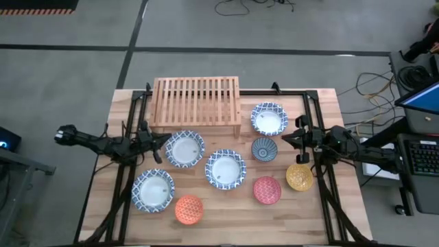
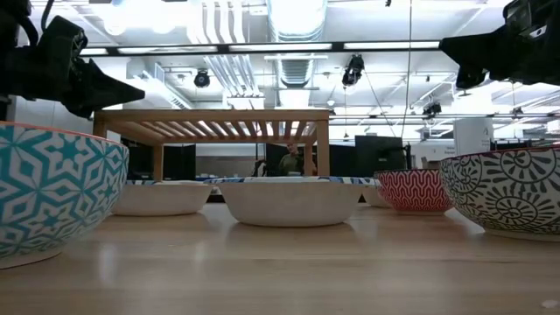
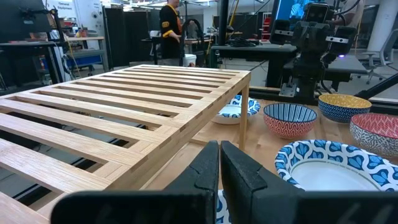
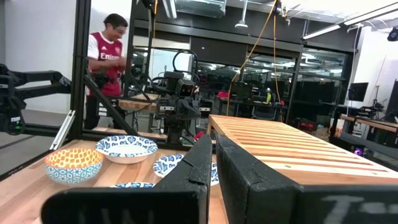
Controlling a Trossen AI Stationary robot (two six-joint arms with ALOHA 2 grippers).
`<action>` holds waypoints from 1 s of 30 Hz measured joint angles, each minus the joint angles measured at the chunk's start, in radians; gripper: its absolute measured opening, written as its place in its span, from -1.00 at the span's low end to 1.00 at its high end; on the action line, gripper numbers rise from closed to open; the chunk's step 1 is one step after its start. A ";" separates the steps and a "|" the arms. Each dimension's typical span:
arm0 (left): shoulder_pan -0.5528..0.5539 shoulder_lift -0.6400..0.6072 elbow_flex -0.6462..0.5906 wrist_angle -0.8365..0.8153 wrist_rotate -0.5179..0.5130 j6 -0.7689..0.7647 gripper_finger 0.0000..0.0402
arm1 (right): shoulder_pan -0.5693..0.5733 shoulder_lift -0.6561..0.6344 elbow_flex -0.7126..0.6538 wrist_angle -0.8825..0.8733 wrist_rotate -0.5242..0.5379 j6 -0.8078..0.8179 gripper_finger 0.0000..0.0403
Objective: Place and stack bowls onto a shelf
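Worktop (image 1: 103, 171) of pale wooden planks is carrying everything, edged by a black metal frame. Sitting at its far side is the low rectangular light-wood shelf (image 1: 197, 100) with a slatted top, and nothing is lying on its slats. All eight bowls are resting on the worktop, none stacked.

Four wide blue-patterned bowls with white insides are spreading across it: one (image 1: 268, 118) just beside the shelf's right end, one (image 1: 184, 148) in front of the shelf's left half, one (image 1: 225, 169) near the middle, and one (image 1: 153, 190) towards the front left.

Four smaller patterned bowls are lying apart from each other: the dark blue bowl (image 1: 263, 149) below the right-hand wide bowl, the yellow bowl (image 1: 299, 177) at the right, the red bowl (image 1: 267, 190) near the front, and the orange bowl (image 1: 188, 209) at the front left, just beside the front-left wide bowl.

Left tool (image 1: 162, 147) is hovering above the worktop just left of the wide bowl in front of the shelf, its fingers (image 3: 208, 171) pressing together on nothing. Right tool (image 1: 287, 138) is hanging between the right-hand wide bowl and the yellow bowl, near the dark blue bowl, its fingers (image 4: 202, 165) likewise pressed together and holding nothing.
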 joint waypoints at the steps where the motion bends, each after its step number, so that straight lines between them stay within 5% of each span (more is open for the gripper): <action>1: 0.000 0.000 0.000 0.000 0.000 0.000 -1.00 | 0.000 0.000 0.000 0.000 0.000 0.000 -0.94; 30: 0.000 0.000 0.000 -0.001 0.000 0.060 -1.00 | 0.000 0.000 0.000 0.000 0.000 0.000 -0.94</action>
